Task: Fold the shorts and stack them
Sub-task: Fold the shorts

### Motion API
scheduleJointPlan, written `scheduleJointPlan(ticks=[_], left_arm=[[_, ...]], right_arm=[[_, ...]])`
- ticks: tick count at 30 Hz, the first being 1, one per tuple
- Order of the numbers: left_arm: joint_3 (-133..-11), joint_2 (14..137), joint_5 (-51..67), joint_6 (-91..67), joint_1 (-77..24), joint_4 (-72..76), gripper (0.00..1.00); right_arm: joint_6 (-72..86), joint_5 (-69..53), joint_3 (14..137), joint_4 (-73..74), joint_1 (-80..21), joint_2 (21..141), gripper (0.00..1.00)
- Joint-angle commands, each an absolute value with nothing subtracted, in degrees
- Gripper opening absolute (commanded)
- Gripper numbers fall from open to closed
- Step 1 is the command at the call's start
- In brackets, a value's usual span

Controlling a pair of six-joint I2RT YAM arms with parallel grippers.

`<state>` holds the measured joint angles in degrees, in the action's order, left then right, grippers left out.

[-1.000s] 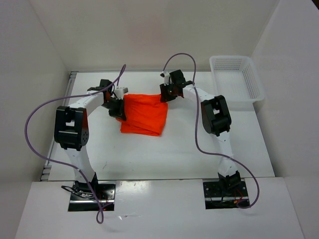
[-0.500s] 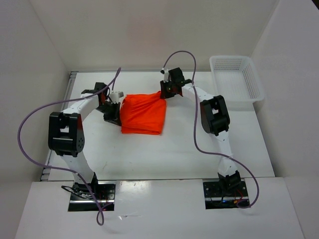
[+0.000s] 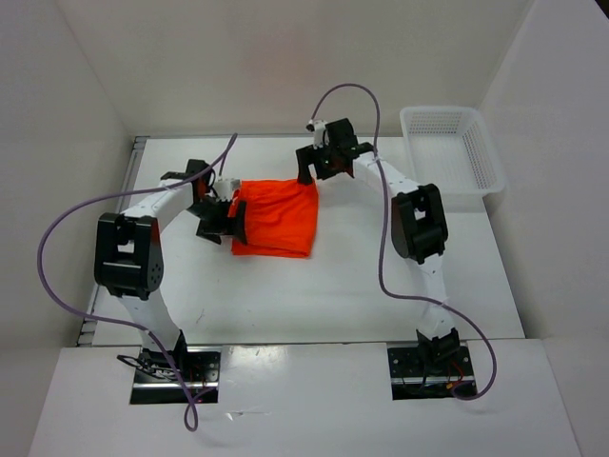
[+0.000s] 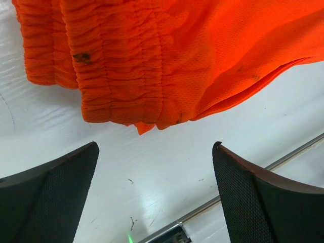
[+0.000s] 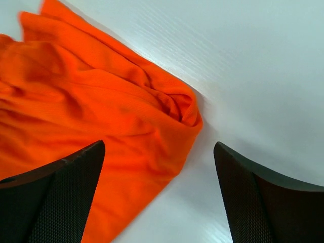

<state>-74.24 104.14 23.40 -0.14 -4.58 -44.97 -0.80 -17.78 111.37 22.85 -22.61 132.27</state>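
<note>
The orange shorts (image 3: 277, 218) lie folded into a rough rectangle on the white table, between the two arms. My left gripper (image 3: 226, 220) stands open at their left edge; in the left wrist view the gathered waistband (image 4: 121, 66) lies just beyond my gripper (image 4: 156, 147), with bare table between the fingers. My right gripper (image 3: 315, 173) is open above the shorts' far right corner. The right wrist view has that folded corner (image 5: 182, 109) ahead of my gripper (image 5: 159, 147), with nothing held.
A white plastic basket (image 3: 452, 152) stands at the back right of the table (image 3: 333, 295). A metal rail (image 4: 238, 187) runs along the table's left edge close to the left gripper. White walls close in the back and sides.
The left gripper held the shorts' left edge and the right one their far right corner; both have opened, letting the fabric go. The shorts settled flat and the right gripper lifted slightly toward the back.
</note>
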Motion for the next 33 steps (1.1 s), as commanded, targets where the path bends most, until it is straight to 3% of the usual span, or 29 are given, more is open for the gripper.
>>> scheduleJointPlan(ticks=[1, 7, 13, 17, 25, 33], left_arm=[[-76.99, 100.12, 24.17, 0.00, -3.96, -45.35, 1.00], [-76.66, 89.93, 26.46, 0.00, 4.55, -41.06, 1.00], [-69.45, 79.91, 19.27, 0.00, 19.75, -32.27, 1.00], [-63.20, 71.22, 12.77, 0.00, 24.24, -28.92, 1.00], [-57.22, 63.38, 11.07, 0.00, 26.63, -27.69, 1.00], [-55.90, 59.85, 10.55, 0.00, 27.16, -27.69, 1.00]], right_arm=[[-4.30, -18.37, 112.95, 25.03, -22.50, 118.60, 0.93], [-9.13, -13.90, 104.26, 29.97, -17.85, 103.73, 0.97], [-10.98, -8.63, 87.48, 29.19, -4.24, 86.15, 1.00], [-14.14, -3.53, 76.05, 26.46, 1.22, 76.13, 1.00], [-13.45, -8.00, 63.11, 31.98, 5.36, 58.29, 1.00], [-7.22, 1.21, 60.47, 38.75, 5.36, 54.58, 1.00]])
